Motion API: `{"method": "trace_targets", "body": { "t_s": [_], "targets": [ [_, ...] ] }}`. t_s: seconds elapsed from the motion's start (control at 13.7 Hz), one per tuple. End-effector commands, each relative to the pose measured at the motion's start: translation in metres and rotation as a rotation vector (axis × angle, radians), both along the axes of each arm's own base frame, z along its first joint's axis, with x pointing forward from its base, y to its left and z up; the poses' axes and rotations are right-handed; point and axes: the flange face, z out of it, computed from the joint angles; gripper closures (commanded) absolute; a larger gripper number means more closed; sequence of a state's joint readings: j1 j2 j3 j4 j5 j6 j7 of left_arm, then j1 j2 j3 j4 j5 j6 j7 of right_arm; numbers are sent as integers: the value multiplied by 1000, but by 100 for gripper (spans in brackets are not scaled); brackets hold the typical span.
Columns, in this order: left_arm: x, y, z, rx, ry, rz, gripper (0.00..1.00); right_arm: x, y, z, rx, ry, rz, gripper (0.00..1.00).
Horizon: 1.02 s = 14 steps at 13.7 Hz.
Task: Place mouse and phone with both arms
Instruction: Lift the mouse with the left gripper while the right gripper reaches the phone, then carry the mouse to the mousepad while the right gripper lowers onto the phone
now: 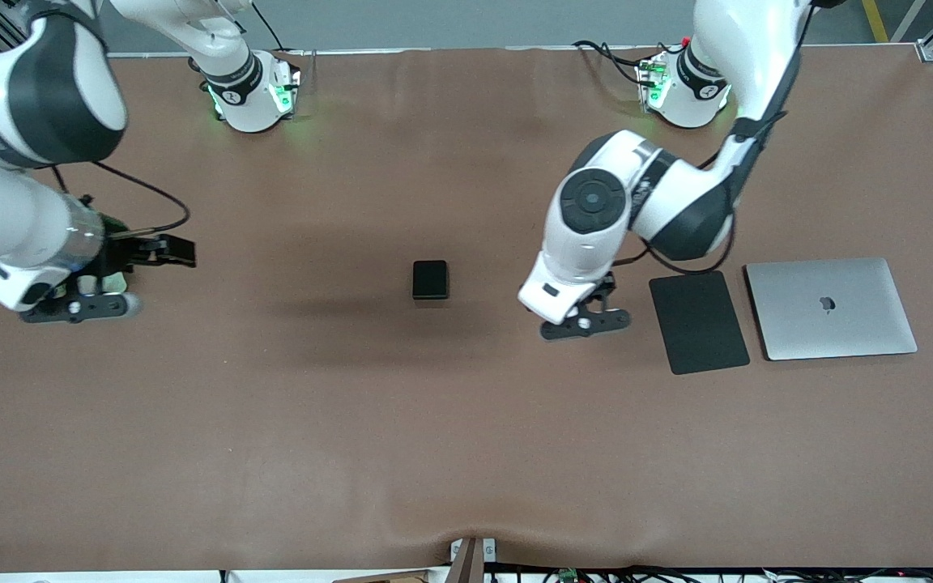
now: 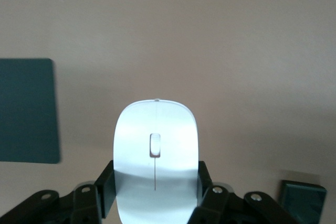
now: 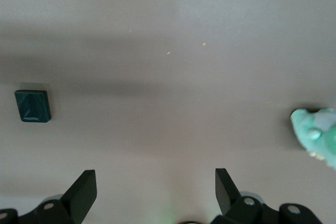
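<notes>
Mouse (image 2: 156,156) is showing only in the left wrist view, where the left gripper (image 2: 156,195) is clamping its white shell between both fingers (image 2: 105,187), the thin line and scroll slot facing the camera. From the front view the same left gripper (image 1: 585,322) is hanging over bare table (image 1: 434,453) just beside the mouse pad (image 1: 699,321), and the wrist is hiding the mouse completely. Phone (image 1: 430,279) is lying flat near the middle of the table, well apart from both arms, and it is also appearing as a small dark slab in the right wrist view (image 3: 33,105) and at the edge of the left wrist view (image 2: 302,200). Right gripper (image 1: 78,306) is hovering over the table toward the right arm's end, its fingers (image 3: 81,192) spread wide with nothing between them. The right wrist view is showing a pale green object (image 3: 317,135) at its edge; what it is cannot be told. Beside the mouse pad, a closed silver laptop (image 1: 831,308) is showing an apple logo on its lid; no other writing is readable
</notes>
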<state>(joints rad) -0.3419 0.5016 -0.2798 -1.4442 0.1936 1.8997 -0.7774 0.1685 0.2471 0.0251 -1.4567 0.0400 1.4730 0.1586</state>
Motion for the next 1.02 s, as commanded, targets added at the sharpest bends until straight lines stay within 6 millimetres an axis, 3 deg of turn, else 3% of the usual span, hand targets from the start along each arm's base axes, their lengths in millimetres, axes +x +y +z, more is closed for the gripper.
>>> {"method": "trace_targets", "body": {
  "t_s": [0.0, 0.29, 0.44, 0.51, 0.66, 0.73, 0.95],
  "targets": [
    [7, 42, 29, 19, 0, -1, 100, -10, 49, -3, -7, 24, -65, 0],
    [24, 115, 49, 42, 48, 6, 100, -19, 72, -22, 86, 89, -86, 0],
    [32, 144, 53, 46, 53, 29, 100, -25, 96, -37, 85, 72, -83, 0],
    [33, 153, 51, 50, 61, 33, 100, -28, 111, -44, 88, 55, -77, 0],
    [34, 191, 46, 63, 84, 19, 100, -37, 137, -54, 88, 33, -68, 0],
    [34, 205, 41, 67, 98, 2, 100, -37, 140, -55, 87, 26, -64, 0],
    [35, 245, 29, 71, 131, 7, 100, -37, 155, -83, 87, 19, -52, 0]
  ]
}}
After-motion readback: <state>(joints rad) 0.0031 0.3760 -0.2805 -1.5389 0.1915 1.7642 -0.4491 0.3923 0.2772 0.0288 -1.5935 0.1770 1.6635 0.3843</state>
